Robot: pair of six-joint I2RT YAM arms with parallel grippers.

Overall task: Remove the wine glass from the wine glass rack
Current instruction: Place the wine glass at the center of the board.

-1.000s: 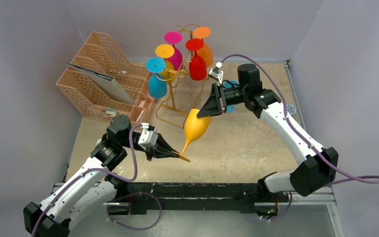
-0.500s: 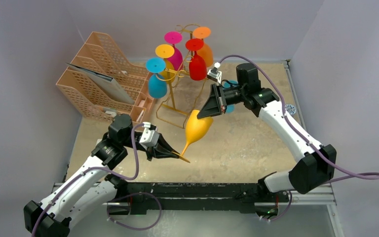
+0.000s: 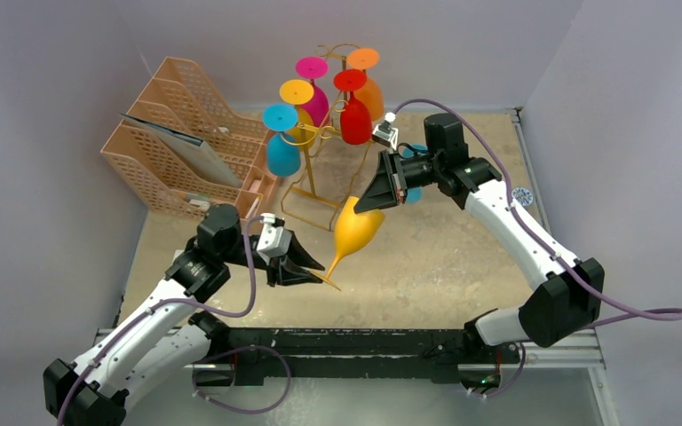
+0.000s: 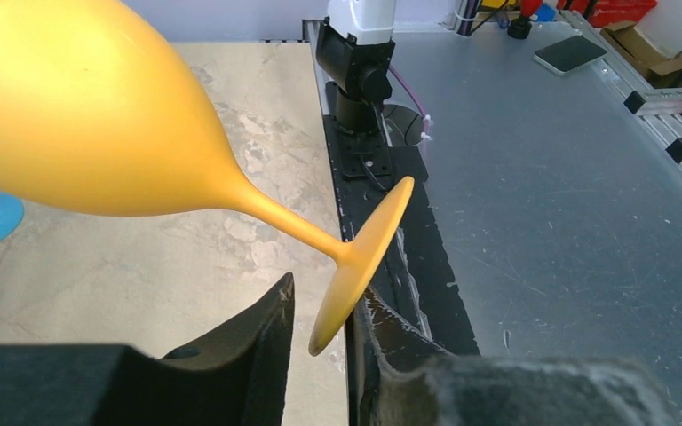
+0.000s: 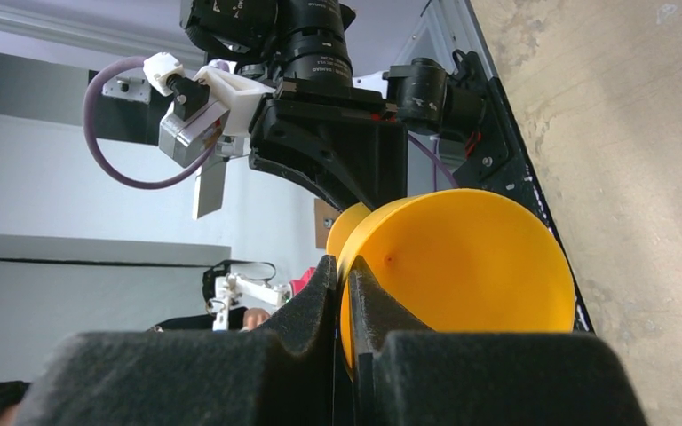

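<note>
Far to the left of the left pincer [image 3: 320, 272], and further back, the peach file organizer [image 3: 186, 146] stands against the left edge of the table [image 3: 444, 266], so there is little room on that side. The left pincer itself is released. In its wrist view the two fingers [image 4: 266, 333] stand apart and the round foot of the yellow wine glass [image 3: 355, 229] hangs edge-on in the gap between them. It is not clamped, and I cannot tell if it touches the right finger. Just to the near side of this pincer the black rail [image 3: 364, 342] closes the near edge of the table.

The glass lies slanted in the air between the two pincers – foot low at the left one, bowl high at the right one. It is off the hooks. Under it the table is bare.

Straight beyond the left pincer, and to the left of the right one, stands the wine glass rack [image 3: 309, 182], with the other coloured glasses [image 3: 355, 122] hanging upside down from its top. Seen from above, the yellow bowl shows just beside the right corner of the rack's wire base. If they touch, I cannot say.

The right pincer [image 3: 361, 206] is clenched on the rim of the bowl. In its wrist view the fingers [image 5: 315, 302] are pressed together and the yellow wall passes between them.

Toward the near edge from this pincer, and to the right of the glass, the table is open and sandy as far as its right edge – the widest room in the scene.
</note>
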